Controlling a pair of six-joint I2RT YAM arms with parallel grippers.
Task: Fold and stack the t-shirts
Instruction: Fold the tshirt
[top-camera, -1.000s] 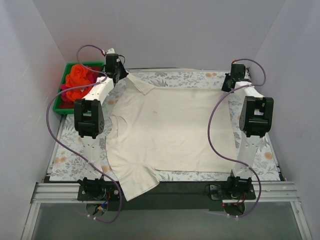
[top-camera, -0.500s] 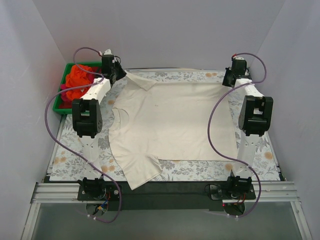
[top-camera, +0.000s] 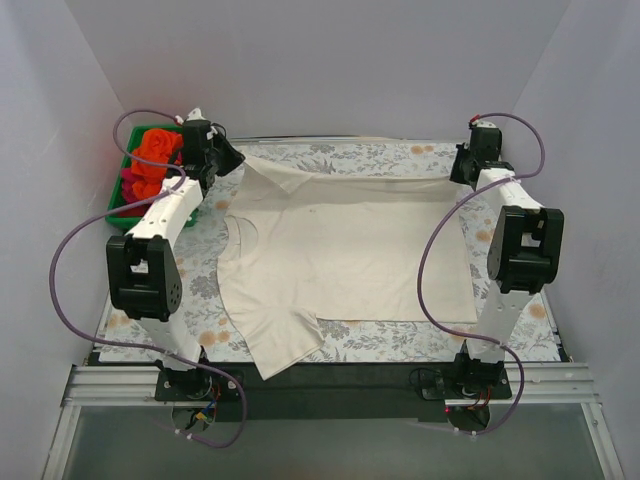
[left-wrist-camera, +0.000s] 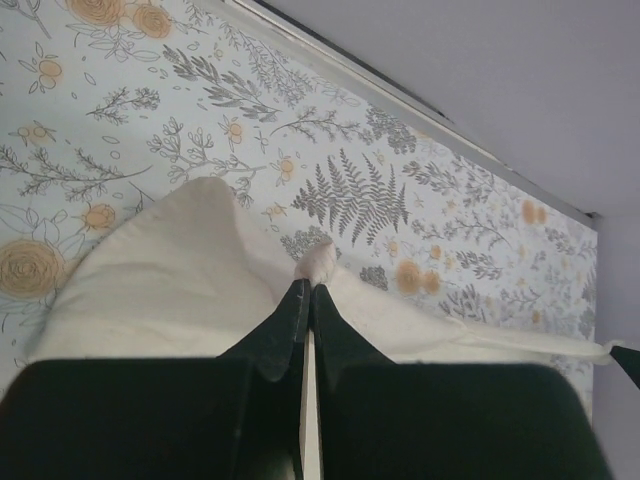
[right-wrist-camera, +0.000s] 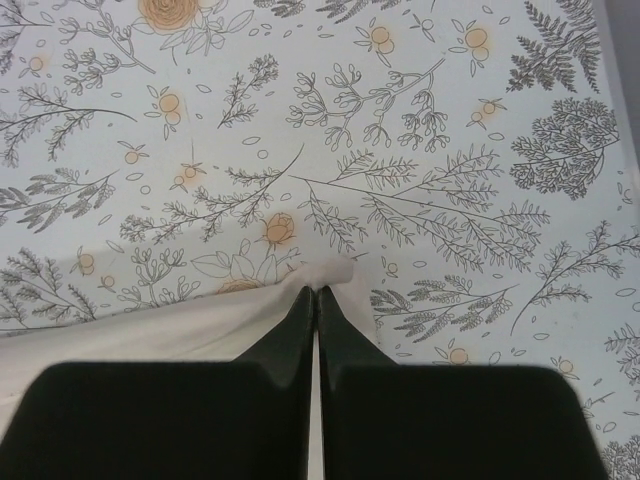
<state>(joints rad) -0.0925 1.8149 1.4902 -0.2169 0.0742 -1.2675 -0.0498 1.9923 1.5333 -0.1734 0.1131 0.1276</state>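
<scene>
A large cream t-shirt (top-camera: 340, 250) lies spread over the floral tablecloth (top-camera: 345, 155), one sleeve hanging off the near edge. My left gripper (top-camera: 232, 156) is shut on the shirt's far-left corner; the left wrist view shows cloth (left-wrist-camera: 190, 270) pinched at my fingertips (left-wrist-camera: 309, 290). My right gripper (top-camera: 462, 172) is shut on the far-right corner; the right wrist view shows the cream cloth (right-wrist-camera: 150, 330) bunched at my fingertips (right-wrist-camera: 316, 293). Orange and red-magenta shirts (top-camera: 150, 160) lie crumpled in a green bin (top-camera: 122, 210) at the far left.
The green bin stands beside the table's far-left corner, close to my left arm. White walls close in the back and both sides. A black and metal rail (top-camera: 340, 385) runs along the near edge.
Both grippers have lifted the shirt's far edge higher. The shirt's near edge and sleeve slid farther onto the table.
</scene>
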